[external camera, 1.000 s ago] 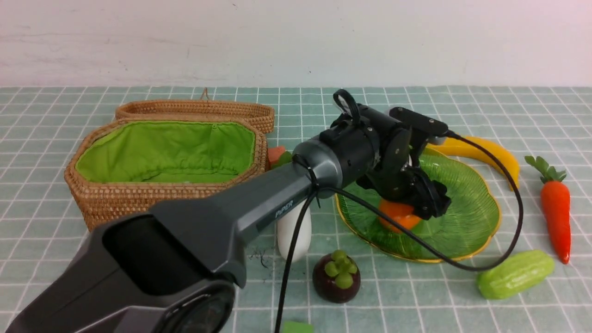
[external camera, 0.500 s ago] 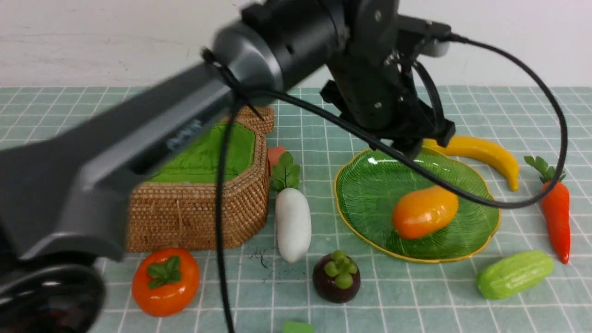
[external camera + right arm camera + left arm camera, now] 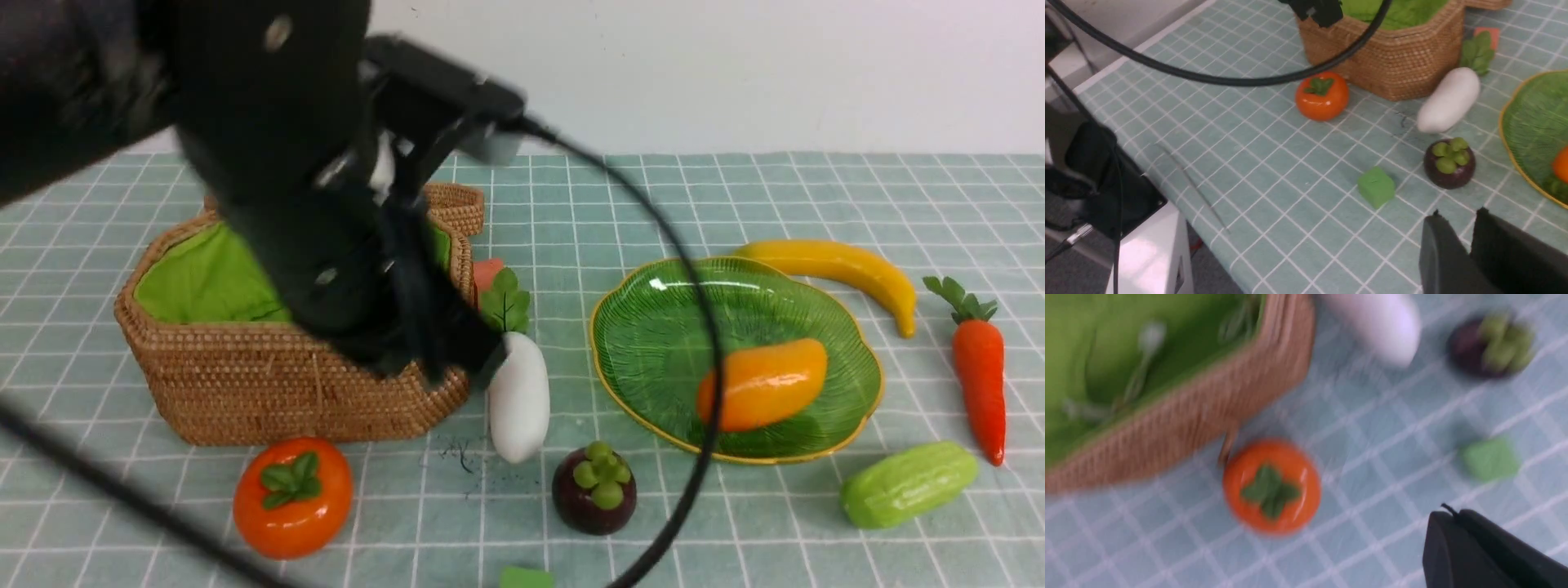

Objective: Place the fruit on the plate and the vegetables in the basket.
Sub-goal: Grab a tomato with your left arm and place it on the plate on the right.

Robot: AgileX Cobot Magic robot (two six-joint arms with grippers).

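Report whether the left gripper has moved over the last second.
Yes. The left gripper has swung left: it was over the plate; now it is at the near corner of the basket, beside the radish.

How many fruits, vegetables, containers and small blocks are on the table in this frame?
Fruit: 4 (mango, banana, persimmon, mangosteen)
Vegetables: 3 (radish, carrot, cucumber)
Containers: 2 (basket, plate)
Blocks: 2 (red block, green block)
Total: 11
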